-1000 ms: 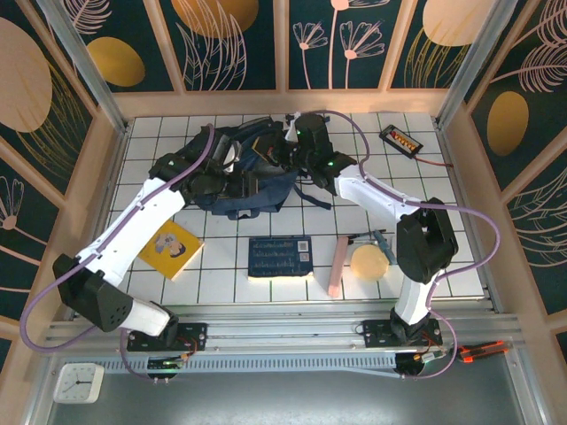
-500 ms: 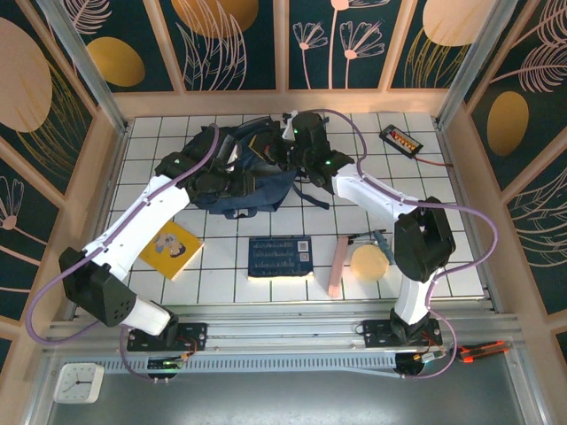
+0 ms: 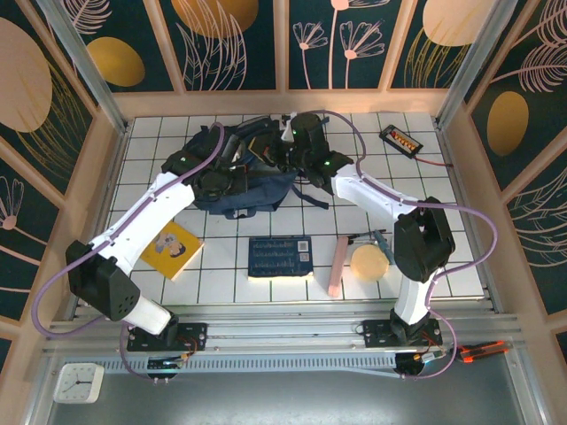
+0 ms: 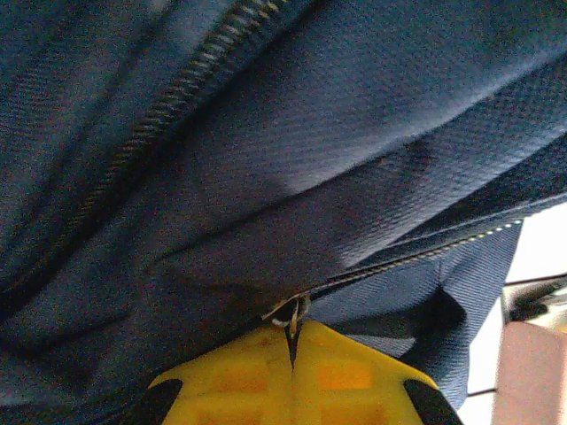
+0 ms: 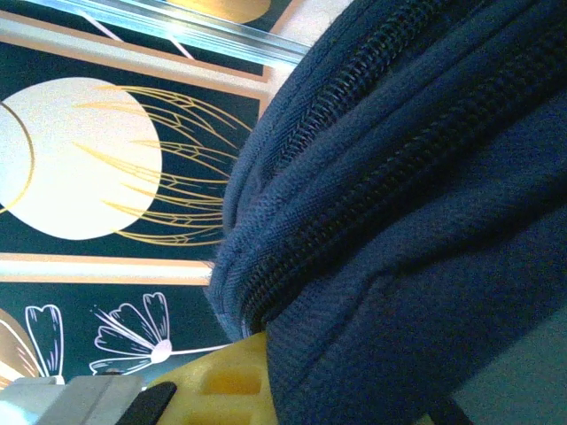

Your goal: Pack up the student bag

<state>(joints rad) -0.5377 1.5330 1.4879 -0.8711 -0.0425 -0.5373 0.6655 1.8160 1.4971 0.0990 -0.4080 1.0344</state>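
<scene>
Bolted through black bases (image 3: 168,336) onto the rail (image 3: 283,329), the left arm (image 3: 133,226) and right arm (image 3: 368,193) are wearing white shells between black joint housings. A purple cable (image 3: 489,232) is trailing along each. Farthest from the rail a green light (image 3: 329,162) is glowing, and the fingers (image 4: 239,376) are showing yellow, pocketed plastic.

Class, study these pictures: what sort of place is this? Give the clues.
Probably a staged robot test cell, not a real classroom: a white tiled table walled by flower-print panels, a left arm and right arm bolted to a rail at its near edge, and the student bag between them.
</scene>
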